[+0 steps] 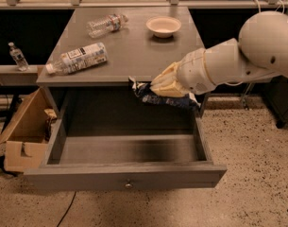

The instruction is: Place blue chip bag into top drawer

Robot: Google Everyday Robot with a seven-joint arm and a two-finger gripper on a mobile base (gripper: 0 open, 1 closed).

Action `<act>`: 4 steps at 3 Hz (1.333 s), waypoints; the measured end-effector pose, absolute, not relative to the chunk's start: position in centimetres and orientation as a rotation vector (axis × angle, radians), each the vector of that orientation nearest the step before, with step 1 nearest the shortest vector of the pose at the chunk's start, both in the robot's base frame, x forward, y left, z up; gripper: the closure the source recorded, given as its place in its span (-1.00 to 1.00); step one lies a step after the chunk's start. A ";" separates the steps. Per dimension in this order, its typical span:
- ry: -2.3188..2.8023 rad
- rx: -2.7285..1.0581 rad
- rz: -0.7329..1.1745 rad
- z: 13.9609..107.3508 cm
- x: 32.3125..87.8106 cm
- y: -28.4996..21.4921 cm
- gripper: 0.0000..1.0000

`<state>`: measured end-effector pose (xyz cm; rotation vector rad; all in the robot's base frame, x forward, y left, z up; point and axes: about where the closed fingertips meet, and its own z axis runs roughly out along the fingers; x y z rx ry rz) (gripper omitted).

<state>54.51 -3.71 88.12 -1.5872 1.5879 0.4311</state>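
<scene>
The blue chip bag (158,97) is a crinkled navy foil bag with white print. It hangs in the air just past the table's front edge, above the back right of the open top drawer (127,149). My gripper (166,85) is shut on the blue chip bag, its cream fingers wrapped over the bag's top. The white arm reaches in from the right. The drawer is pulled fully out, grey, with a small round knob (128,185) at its front centre, and nothing lies inside it.
On the grey table (134,51) lie two clear plastic bottles (77,58) (105,24) and a white bowl (164,26). An open cardboard box (21,129) stands on the floor at the left. A small bottle (17,56) stands on a left shelf.
</scene>
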 end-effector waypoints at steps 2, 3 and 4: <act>1.687 -1.610 0.452 80.7 51.6 -2.7 1.00; 1.687 -1.610 0.452 80.7 51.6 -2.7 1.00; 1.718 -1.598 0.497 77.4 52.3 -1.1 1.00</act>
